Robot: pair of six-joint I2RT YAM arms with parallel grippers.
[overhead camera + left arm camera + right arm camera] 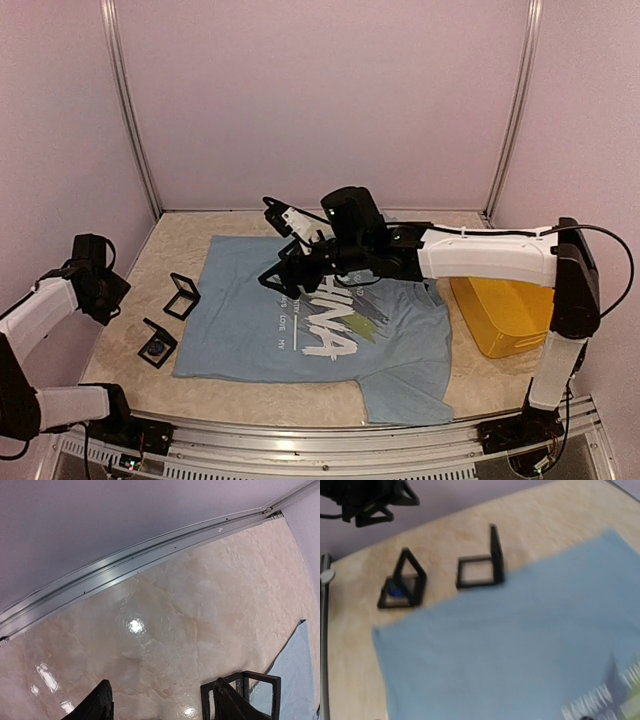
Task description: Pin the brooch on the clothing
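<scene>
From above, the clothing (250, 335) lay flat on the table (120, 365), chest print up. The right gripper (288, 272) hung over the shirt's upper middle, its jaws too dark and bunched to tell whether they were wide or closed. The left gripper (108, 295) hung off the shirt's left edge, near the far case (182, 296) and the near case (158, 344). A yellow bin (505, 315) sat at the right.

Only the left wrist view showed that gripper's jaws spread wide, holding nothing, over bare table with one case frame beside a finger.

The right wrist view showed the brooch (394, 591), a small blue spot inside the near case. Both cases stood open beside the shirt.
</scene>
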